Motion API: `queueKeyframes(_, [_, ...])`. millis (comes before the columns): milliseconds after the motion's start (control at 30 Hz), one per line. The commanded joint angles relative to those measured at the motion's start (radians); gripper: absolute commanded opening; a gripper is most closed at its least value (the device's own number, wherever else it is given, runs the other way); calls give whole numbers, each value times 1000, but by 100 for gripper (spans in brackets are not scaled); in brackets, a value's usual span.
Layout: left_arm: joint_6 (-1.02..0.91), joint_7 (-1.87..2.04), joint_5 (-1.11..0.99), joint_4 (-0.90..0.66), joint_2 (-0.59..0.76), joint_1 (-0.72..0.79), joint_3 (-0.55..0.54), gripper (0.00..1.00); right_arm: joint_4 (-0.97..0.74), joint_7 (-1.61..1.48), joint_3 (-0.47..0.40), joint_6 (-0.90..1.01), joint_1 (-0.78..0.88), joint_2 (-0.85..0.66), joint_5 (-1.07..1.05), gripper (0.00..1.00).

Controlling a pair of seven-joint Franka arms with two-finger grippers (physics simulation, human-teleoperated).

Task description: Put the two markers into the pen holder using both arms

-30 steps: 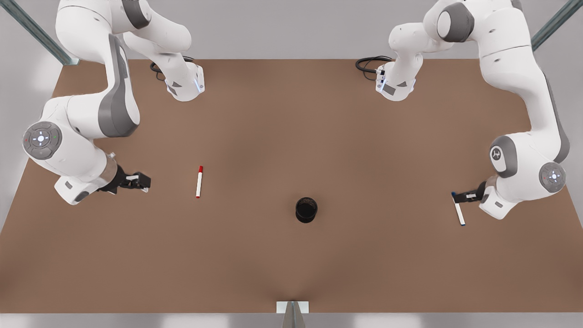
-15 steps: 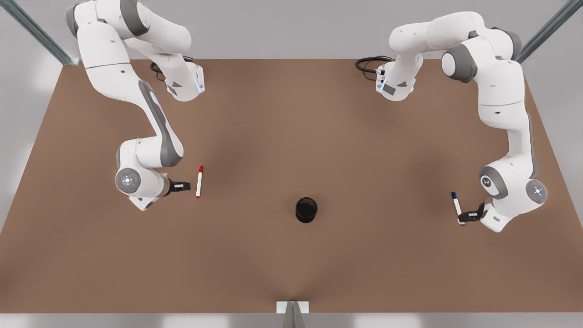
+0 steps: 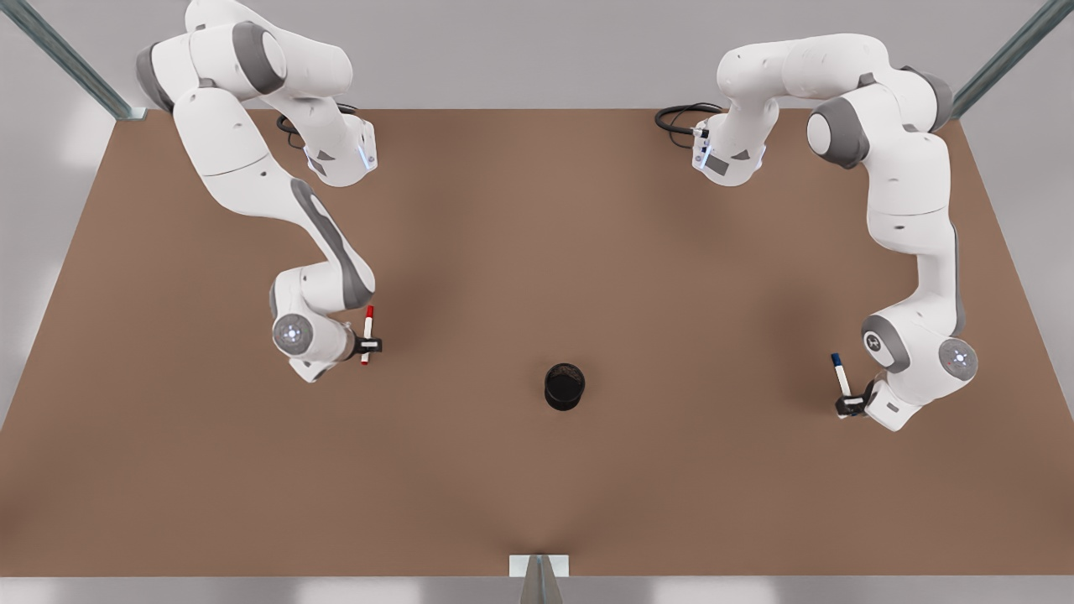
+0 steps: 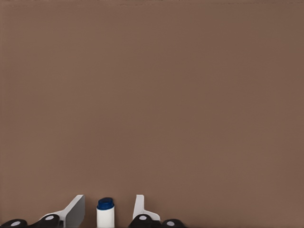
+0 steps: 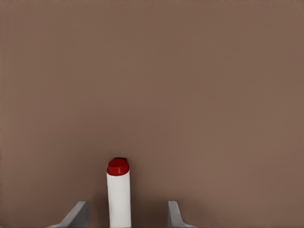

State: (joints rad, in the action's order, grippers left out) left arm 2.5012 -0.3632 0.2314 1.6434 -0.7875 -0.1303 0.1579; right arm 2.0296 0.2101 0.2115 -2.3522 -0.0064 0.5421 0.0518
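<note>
Now straddling both markers, neither gripped yet. Left gripper (image 3: 849,406) down over the lower end of the blue marker (image 3: 839,377), well off to the front view's right of the holder (image 3: 565,386); in the left wrist view, fingers (image 4: 73,211) spread either side of the blue marker (image 4: 105,213), gaps visible on both flanks. Right gripper (image 3: 367,344) set across the red marker (image 3: 367,334), off to the front view's left of the holder; in the right wrist view, fingers (image 5: 78,213) wide apart, red marker (image 5: 118,192) lying nearer one finger than the other. Both markers flat on the table (image 3: 537,210), well apart from the holder, which stands upright and apparently empty, though its dark inside is hard to read.

Risks from here, as a judgement: off-centre red marker likely to get nudged and rolled by the nearer finger on closing; a pinch near the blue marker's end likely to let it swing or slip on lifting; with the holder shorter than a marker, a tilted drop could tip it.
</note>
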Motion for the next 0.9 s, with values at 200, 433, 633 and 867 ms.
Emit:
queueKeyframes(200, [21,-8,-1,0,-2,0,0,50,3,95,3,-45,3,4,-1,48])
queueKeyframes(433, [21,-8,-3,1,-2,1,0,38,-3,98,16,-39,2,-19,-1,21])
queueKeyframes(633, [21,-2,-1,3,-1,1,0,23,-189,87,83,18,2,-110,5,21])
queueKeyframes(867, [-91,88,-81,-28,50,29,15,21,-402,173,233,-76,138,-96,37,21])
